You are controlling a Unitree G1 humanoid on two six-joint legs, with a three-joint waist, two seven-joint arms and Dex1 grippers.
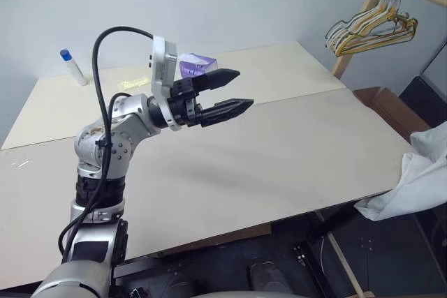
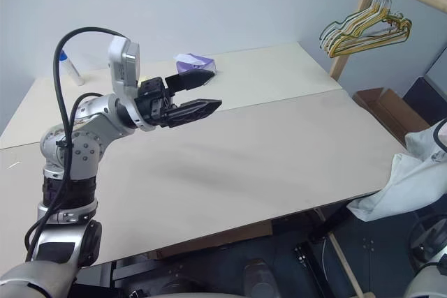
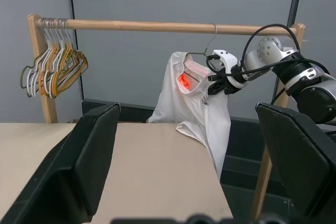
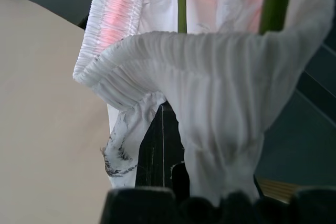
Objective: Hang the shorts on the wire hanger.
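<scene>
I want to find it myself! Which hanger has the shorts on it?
Look at the wooden rail behind the table. A bunch of hangers crowds one end; farther along, one thin wire hanger hooks on alone. It is the only hanger with white shorts on it, and the right gripper is at them.

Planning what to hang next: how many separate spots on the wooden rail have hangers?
2: a bunch of hangers at one end of the wooden rail, and the wire hanger carrying the shorts near the other. The bunch overlaps; its count is unclear.
</scene>
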